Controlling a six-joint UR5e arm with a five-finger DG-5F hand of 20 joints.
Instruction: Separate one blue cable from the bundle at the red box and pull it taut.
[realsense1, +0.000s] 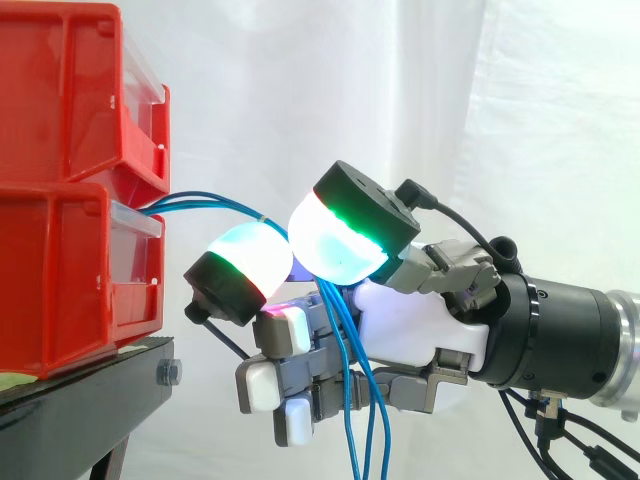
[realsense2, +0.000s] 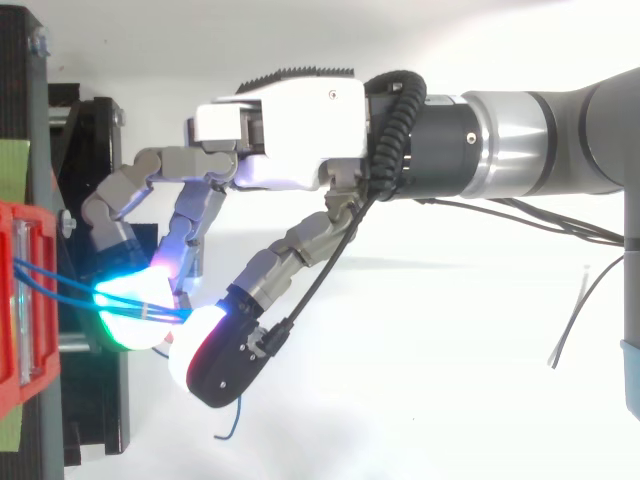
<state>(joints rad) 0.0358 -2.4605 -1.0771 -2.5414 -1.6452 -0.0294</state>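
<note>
The hand (realsense1: 415, 322) pinches the blue cables (realsense1: 205, 200) between two glowing fingertips (realsense1: 250, 256), which are pressed close together around the strands, while the other fingers curl in below the palm. In the side view the strands drop from the pinch in front of the palm and hang loose to the bottom edge. From the pinch toward the left they rise slightly and run in a shallow arc, not a straight line, into the front of the lower of two stacked red bins (realsense1: 60, 285) on the black stand (realsense1: 85, 390).

The top view shows the hand (realsense2: 290, 125) reaching in from the right, with the two fingertips meeting just beside the stand's edge. It also shows the cables (realsense2: 65, 288) fanning apart as they near the red box (realsense2: 15, 350), and a loose blue end (realsense2: 230, 428) curling out below the nearer fingertip.
</note>
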